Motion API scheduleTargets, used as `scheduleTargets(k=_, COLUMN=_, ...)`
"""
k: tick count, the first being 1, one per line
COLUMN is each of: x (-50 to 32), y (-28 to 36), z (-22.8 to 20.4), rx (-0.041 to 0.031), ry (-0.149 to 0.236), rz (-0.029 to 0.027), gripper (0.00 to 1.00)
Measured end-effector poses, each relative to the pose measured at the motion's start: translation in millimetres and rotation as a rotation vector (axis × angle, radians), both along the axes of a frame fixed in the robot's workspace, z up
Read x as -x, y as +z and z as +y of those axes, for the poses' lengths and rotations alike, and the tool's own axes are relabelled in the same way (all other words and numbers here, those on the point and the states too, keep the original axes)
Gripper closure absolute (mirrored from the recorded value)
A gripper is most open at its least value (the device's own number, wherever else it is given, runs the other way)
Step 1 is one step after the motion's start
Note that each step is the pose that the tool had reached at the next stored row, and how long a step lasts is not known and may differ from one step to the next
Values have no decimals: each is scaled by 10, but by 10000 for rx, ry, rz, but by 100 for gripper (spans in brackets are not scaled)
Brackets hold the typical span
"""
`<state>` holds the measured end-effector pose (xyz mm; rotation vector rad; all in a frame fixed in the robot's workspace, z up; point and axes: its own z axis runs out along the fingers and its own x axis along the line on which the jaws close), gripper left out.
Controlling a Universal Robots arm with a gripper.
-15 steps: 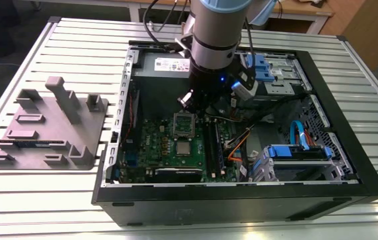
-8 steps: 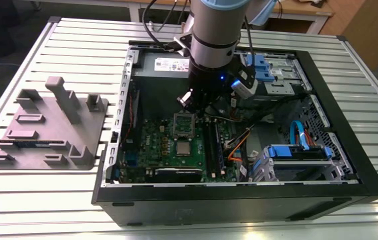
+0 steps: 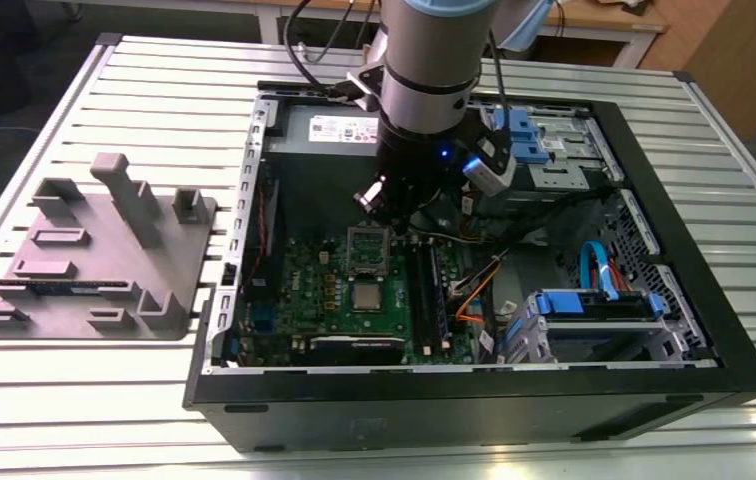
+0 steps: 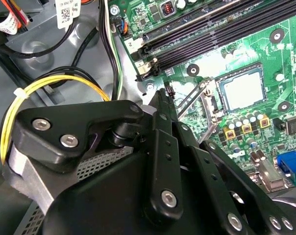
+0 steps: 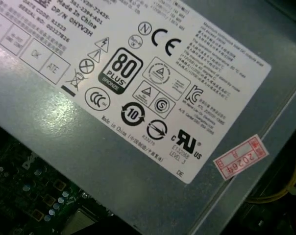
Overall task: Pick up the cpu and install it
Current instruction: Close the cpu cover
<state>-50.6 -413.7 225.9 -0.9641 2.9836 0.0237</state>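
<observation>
Nearest, in the exterior view, the cpu point(image 3: 369, 296) is seen lying flat in its socket on the motherboard point(image 3: 305, 285), silver top up, so it is judged to be already seated. Just beyond it, the socket frame point(image 3: 367, 246) is swung open, presumably to leave the socket clear. The gripper point(image 3: 382, 203) is held above the board past that frame, apart from the cpu. Whether it is open or closed cannot be told. Farthest, the power supply point(image 3: 331, 128) is mounted.

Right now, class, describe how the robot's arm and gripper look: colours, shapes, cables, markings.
The arm is a thick silver-grey cylinder with a pale blue joint cap, darkening to a black wrist with a small blue light. Black cables loop beside it. The gripper is black, built of rounded links with silver screws.
</observation>
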Motion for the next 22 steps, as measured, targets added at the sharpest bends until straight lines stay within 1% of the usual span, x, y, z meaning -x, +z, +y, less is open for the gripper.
scheduleTargets(k=2, x=0, y=4, z=0, rx=3, ry=11, rz=1, gripper=90)
scheduleTargets(k=7, x=0, y=44, z=0, rx=2, ry=102, rz=1, gripper=90)
scheduleTargets(k=12, x=10, y=53, z=0, rx=0, ry=272, rz=-4, gripper=90)
scheduleTargets(k=15, x=22, y=56, z=0, rx=1, ry=395, rz=-13, gripper=90)
scheduleTargets(k=20, x=31, y=83, z=0, rx=2, ry=555, rz=-27, gripper=90)
scheduleTargets(k=22, x=39, y=88, z=0, rx=0, ry=612, rz=-43, gripper=90)
